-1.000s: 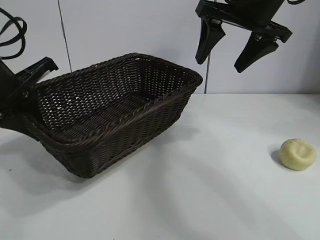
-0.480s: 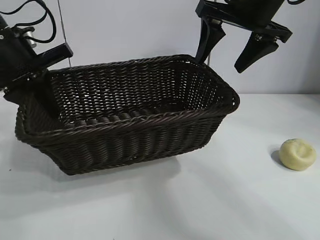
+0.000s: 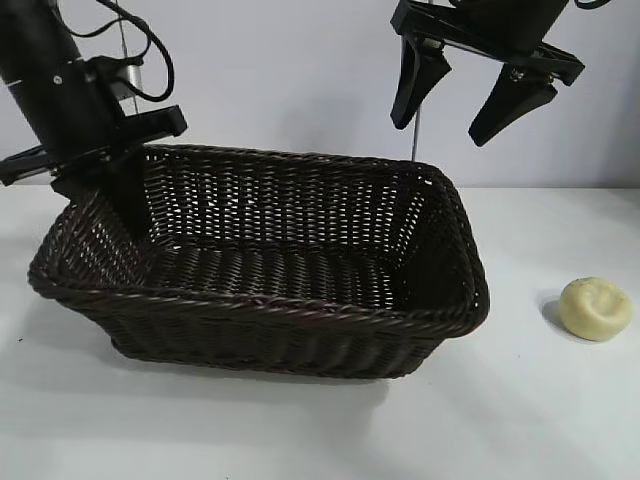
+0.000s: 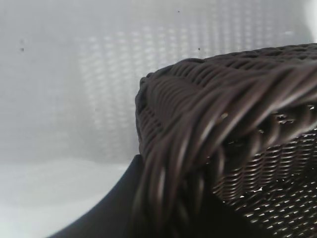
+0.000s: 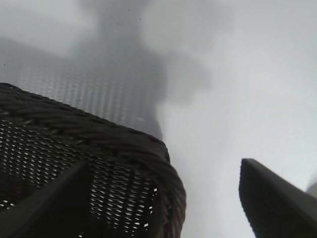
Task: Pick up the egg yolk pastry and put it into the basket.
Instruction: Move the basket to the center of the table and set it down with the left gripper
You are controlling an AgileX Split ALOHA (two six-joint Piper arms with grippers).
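Note:
The dark brown wicker basket (image 3: 300,330) is held just above the white table, left of centre. My left gripper (image 3: 105,190) is shut on the basket's far left rim; the braided rim (image 4: 208,129) fills the left wrist view between my fingers (image 4: 119,203). The pale yellow egg yolk pastry (image 3: 595,308) lies on the table at the far right, apart from the basket. My right gripper (image 3: 452,122) hangs open and empty high above the basket's right end; its fingers (image 5: 277,198) and the basket's corner (image 5: 163,163) show in the right wrist view.
The white table (image 3: 520,420) stretches between the basket and the pastry. A pale wall stands behind.
My left gripper has swung and pulled the basket, turning it and moving it right, so its long side now faces front. The right gripper and pastry have not moved.

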